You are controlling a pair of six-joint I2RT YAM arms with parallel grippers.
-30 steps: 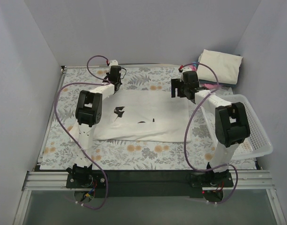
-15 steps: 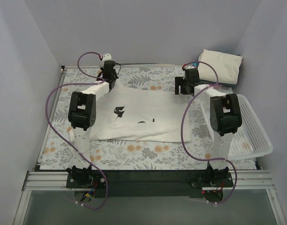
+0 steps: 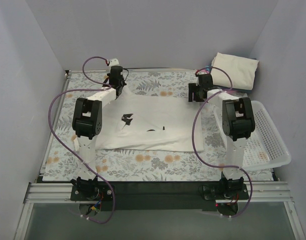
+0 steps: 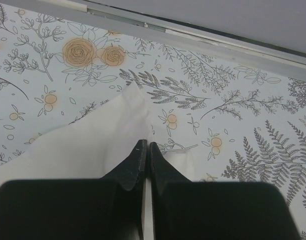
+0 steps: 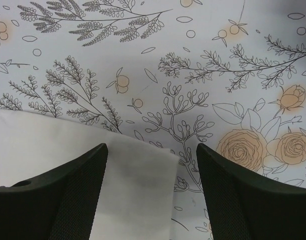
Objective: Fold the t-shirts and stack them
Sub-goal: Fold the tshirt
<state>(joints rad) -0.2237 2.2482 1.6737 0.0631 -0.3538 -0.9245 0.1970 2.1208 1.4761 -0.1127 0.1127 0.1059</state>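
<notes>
A white t-shirt with a small dark chest print lies spread flat in the middle of the floral table. My left gripper is at its far left corner. In the left wrist view the left gripper is shut, with white cloth pinched between the fingertips. My right gripper is at the far right corner. In the right wrist view it is open, with the shirt's corner lying flat between the fingers. A folded cream t-shirt sits at the back right on pink cloth.
A white plastic lattice basket stands along the right edge beside the right arm. The table's back rail and the grey back wall lie just beyond both grippers. Purple cables loop around both arms.
The right gripper has come down toward the table. The left gripper moved up with the shirt's far left corner. The shirt's body lies much as before.
</notes>
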